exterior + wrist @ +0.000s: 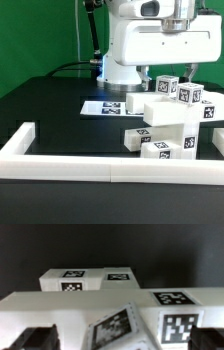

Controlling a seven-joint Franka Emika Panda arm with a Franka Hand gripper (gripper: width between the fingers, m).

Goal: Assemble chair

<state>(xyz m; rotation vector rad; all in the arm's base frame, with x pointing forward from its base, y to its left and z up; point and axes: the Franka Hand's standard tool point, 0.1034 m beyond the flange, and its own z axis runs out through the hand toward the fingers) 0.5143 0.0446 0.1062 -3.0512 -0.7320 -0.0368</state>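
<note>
Chair (pixel 168 128): a cluster of white tagged blocks is seen on the black table (pixel 50 115), toward the exterior view's right, inside the border rail (pixel 60 160).
Gripper (pixel 105 339): fingers are spread wide; nothing is seen held.
Key relation: a tilted tagged block (pixel 122 325) lies between the fingers, directly below the wrist.
Long axis: cannot be told.
Separate block (pixel 88 278): seen farther off, apart from the gripper.

Item: chair (pixel 170 125), partly assembled from chunky white tagged blocks.
Pose: stacked, stepped cluster, tipped over.
Location: black table, exterior view's right, near the border rail.
Separate block (pixel 88 279): sits on the chair, in front of the gripper.
</note>
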